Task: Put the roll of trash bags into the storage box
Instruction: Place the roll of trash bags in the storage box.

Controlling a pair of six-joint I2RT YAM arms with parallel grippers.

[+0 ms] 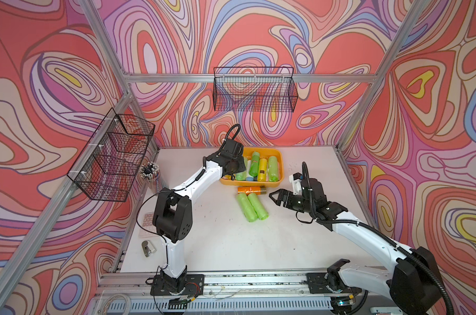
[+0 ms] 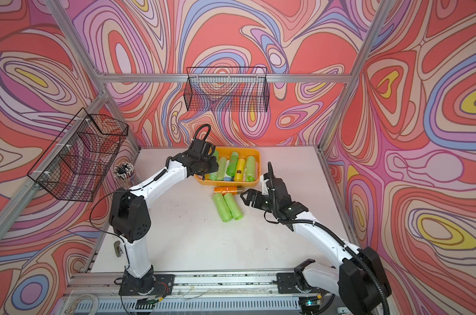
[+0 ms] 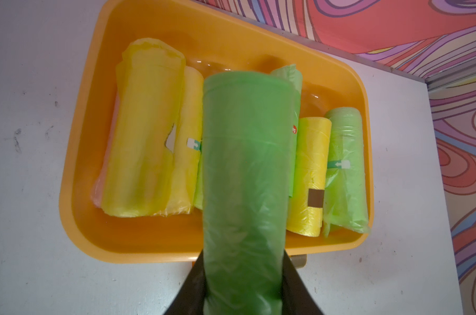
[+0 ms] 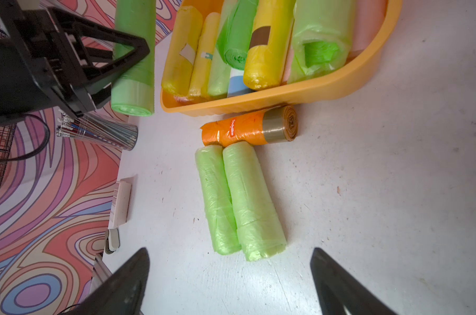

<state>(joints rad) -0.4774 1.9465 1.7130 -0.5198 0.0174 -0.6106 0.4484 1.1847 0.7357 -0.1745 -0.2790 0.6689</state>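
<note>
Green roll (image 3: 245, 191) clamped in left gripper (image 3: 243, 253) by orange box (image 3: 78, 204); top views hide grip. Right gripper (image 4: 230, 251) gapes empty.

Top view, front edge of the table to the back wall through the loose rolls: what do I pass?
Two light-green plastic bag rolls side by side → orange roll with a brown end → shallow orange-yellow plastic storage box → black wire mesh basket on the wall.

The orange roll (image 4: 239, 131) on the table, just beside the storage box (image 4: 286, 95), has one white word on it that looks like "Sodolike". A small red sticker (image 3: 294, 129) on a green roll in the box (image 3: 288, 77) is half hidden and cannot be read.
</note>
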